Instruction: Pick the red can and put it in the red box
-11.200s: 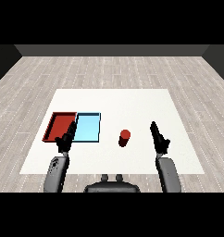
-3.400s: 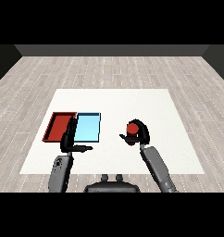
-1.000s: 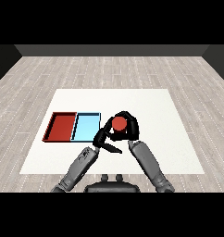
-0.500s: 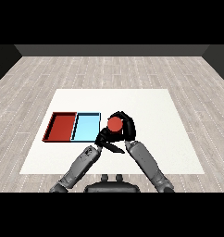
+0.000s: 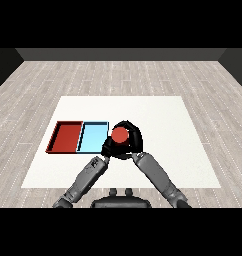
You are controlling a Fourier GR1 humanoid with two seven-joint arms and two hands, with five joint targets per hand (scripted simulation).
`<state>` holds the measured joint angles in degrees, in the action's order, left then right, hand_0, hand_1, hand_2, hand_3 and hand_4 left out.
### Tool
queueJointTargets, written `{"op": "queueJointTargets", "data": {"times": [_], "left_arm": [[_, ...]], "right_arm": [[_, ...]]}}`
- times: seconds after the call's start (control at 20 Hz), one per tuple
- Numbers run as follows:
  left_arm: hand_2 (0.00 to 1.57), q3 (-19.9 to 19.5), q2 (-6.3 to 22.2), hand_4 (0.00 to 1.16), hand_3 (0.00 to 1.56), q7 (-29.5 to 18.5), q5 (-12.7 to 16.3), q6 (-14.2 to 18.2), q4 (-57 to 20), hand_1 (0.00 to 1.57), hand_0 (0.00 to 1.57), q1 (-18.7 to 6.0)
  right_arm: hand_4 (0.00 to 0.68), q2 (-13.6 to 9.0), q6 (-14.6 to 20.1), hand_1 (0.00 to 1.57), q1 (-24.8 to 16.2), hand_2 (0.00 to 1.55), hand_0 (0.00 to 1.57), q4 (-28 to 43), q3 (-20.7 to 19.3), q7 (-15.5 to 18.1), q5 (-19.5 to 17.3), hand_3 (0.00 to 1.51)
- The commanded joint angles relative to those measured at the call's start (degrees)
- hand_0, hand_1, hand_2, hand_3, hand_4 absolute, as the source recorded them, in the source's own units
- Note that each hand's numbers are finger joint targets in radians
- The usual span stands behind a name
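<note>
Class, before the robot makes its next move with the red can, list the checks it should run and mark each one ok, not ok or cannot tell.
1. Red can held by the right hand: ok, fingers curl round it.
2. Left hand also gripping the can: cannot tell.
3. Can over the red tray: not ok, it is beside the light blue tray.
4. Red tray free to receive it: ok.
5. Can upright: ok, top faces up.

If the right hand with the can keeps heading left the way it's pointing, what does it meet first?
Likely the blue tray: the right hand, holding the red can, is just beside its right edge. Height above it is unclear.
</note>
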<state>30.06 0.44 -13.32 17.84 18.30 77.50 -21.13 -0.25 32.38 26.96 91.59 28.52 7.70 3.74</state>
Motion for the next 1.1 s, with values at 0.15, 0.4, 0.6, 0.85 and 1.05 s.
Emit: {"op": "queueJointTargets", "data": {"times": [0.15, 0.4, 0.6, 0.85, 1.05], "left_arm": [[1.57, 1.4, -0.4, 1.12, 1.51, 1.7, 1.4, 10.5, -0.9, 1.57, 1.57, -1.5], [1.57, 1.4, -0.2, 1.12, 1.5, 6.3, -0.6, 9.9, 3.1, 1.57, 1.57, 0.0], [1.57, 4.8, -0.4, 1.13, 1.5, 1.9, 3.0, 14.0, -0.1, 1.57, 1.57, -1.5], [1.57, 4.6, -0.4, 1.13, 1.49, -1.6, 0.7, 14.6, -1.3, 1.57, 1.57, 0.5], [1.57, 1.4, -0.4, 1.13, 1.5, -0.1, 1.1, 12.1, -1.7, 1.57, 1.57, -2.0]], "right_arm": [[0.625, 0.2, 1.9, 1.57, 6.7, 1.48, 1.57, -6.0, -1.0, 1.7, 5.8, 1.41], [0.638, 0.2, 1.8, 1.57, 2.5, 1.47, 1.57, -6.7, 0.6, 7.8, 5.9, 1.4], [0.631, 0.2, 1.6, 1.57, 2.6, 1.47, 1.57, 0.2, 0.0, -1.8, 1.7, 1.4], [0.172, -0.4, -2.7, 1.42, -4.3, 1.35, 1.42, 2.7, -2.4, 1.9, 2.4, 1.28], [0.0, -0.3, -3.0, 0.0, -0.5, 0.0, 0.0, -1.6, 0.7, -5.1, -4.2, 0.0]]}}
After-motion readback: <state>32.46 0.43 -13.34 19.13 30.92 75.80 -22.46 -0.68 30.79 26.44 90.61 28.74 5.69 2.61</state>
